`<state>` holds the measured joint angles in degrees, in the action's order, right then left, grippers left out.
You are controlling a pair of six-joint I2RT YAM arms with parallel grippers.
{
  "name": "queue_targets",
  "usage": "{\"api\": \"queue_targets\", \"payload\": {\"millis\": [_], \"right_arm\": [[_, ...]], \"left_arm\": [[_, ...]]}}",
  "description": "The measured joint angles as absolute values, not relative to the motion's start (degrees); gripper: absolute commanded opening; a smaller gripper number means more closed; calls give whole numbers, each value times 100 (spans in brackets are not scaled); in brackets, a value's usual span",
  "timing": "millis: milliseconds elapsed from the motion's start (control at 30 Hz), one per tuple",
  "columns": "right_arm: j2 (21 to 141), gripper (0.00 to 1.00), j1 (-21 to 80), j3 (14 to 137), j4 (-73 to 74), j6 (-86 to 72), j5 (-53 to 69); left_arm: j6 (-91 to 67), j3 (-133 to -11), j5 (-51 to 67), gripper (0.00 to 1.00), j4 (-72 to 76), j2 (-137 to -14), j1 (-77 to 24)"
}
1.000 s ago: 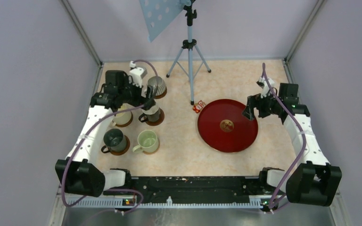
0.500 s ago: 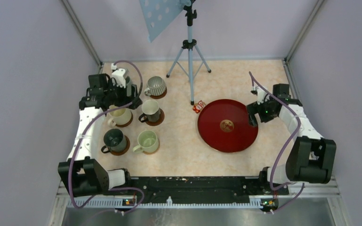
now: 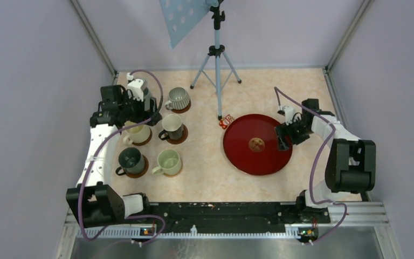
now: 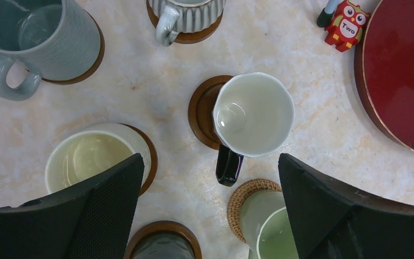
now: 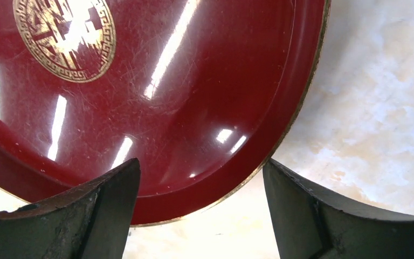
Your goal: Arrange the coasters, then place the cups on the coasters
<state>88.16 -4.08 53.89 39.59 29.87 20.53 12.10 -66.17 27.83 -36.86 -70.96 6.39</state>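
Operator: Contents of the bench (image 3: 207,156), largest first?

Technician: Red tray (image 3: 248,161), right of centre in the top view. Tripod (image 3: 216,65), upper centre.

Operator: State of the fingers?

Technician: Right fingers (image 5: 97,210) stand wide and straddle the tray's right rim, one over the tray and one over the bench. Whether they touch it cannot be told. Left fingers (image 4: 108,205) are fully wide above the cups, holding nothing.

Operator: Location of the cups?

Technician: Grouped at the left of the top view. The left wrist view shows six:
- grey-green cup (image 4: 48,32), upper left
- ribbed grey cup (image 4: 186,11), top centre
- white cup (image 4: 253,113), centre
- cream cup (image 4: 86,159), lower left
- dark cup (image 4: 159,251), bottom edge
- pale green cup (image 4: 272,232), lower right

Operator: And the coasters?

Technician: One under each cup. They are wooden coasters (image 4: 200,110), except for a woven coaster (image 4: 242,191) under the pale green cup.

Operator: Smallest item?

Technician: Owl figure (image 3: 227,122), just beside the tray's upper-left rim.
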Motion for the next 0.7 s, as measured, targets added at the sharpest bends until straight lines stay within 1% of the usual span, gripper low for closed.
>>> {"api": "queue_targets", "payload": {"millis": [167,367,500,600,700], "right_arm": [[8759,82,183,5354,4117,3000,2075],[8746,83,834,5317,4154,2788,2425],[8565,85,856,5323,4125,2512,2606],[8110,88,799,5336,3979,2268,2689],[7546,88,600,5485,3839,2023,2869]], "left_arm": [[1208,-6584,2783,99,-3686,-7085,639],[1192,-6584,2788,99,-3684,-7032,639],[1190,-6584,2812,99,-3688,-7024,639],[1186,-6584,2864,99,-3708,-7024,639],[1179,-6593,2871,99,-3730,-7024,648]]}}
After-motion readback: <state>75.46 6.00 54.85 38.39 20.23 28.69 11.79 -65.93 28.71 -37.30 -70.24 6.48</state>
